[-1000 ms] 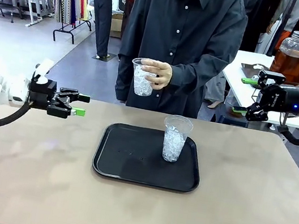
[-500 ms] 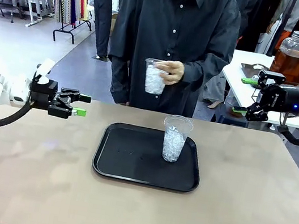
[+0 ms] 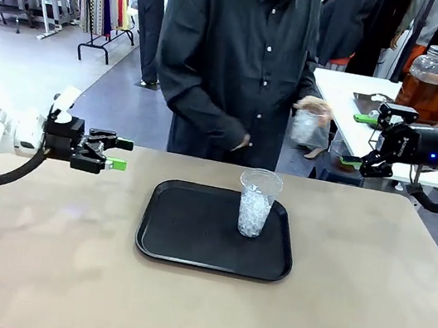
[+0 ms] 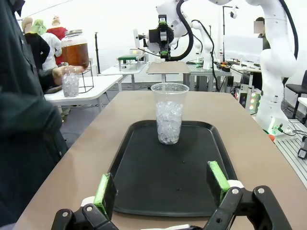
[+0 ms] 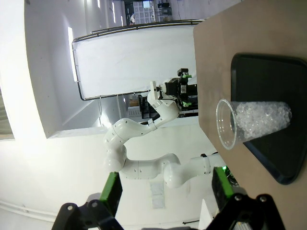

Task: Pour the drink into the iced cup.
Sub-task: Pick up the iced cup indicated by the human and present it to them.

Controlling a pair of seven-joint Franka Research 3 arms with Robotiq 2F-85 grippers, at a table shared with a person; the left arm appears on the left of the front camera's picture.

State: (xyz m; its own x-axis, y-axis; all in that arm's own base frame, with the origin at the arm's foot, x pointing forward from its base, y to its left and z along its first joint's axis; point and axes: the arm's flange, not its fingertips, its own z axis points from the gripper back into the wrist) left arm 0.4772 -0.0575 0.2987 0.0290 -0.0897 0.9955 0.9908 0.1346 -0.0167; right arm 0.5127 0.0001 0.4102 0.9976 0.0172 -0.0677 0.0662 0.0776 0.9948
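1. A black rectangular plastic tray lies flat in the middle of the beige table.
2. A clear plastic cup filled with ice stands upright on the far right part of the tray, and neither gripper touches it.
3. The left gripper hovers above the left side of the table, well apart from the tray and pointing towards it. Its green-padded fingers are spread wide and hold nothing. In the left wrist view the tray and its cup sit straight ahead between them.
4. The right gripper hangs beyond the far right corner of the table, pointing towards picture left. Its jaws are wide apart and empty. In the right wrist view, which is rolled sideways, the cup on the tray lies ahead and off to one side.
5. A person in a dark shirt stands at the far side of the table, turned towards a white side table.
6. The person's hand holds a second clear plastic cup of ice upright in the air, just beside the edge of the side table.
7. The drink, an amber-brown translucent liquid, fills most of a big round glass dispenser jar with a lid.
8. The jar stands on the side table behind the right gripper. The held cup is near the jar but apart from it.
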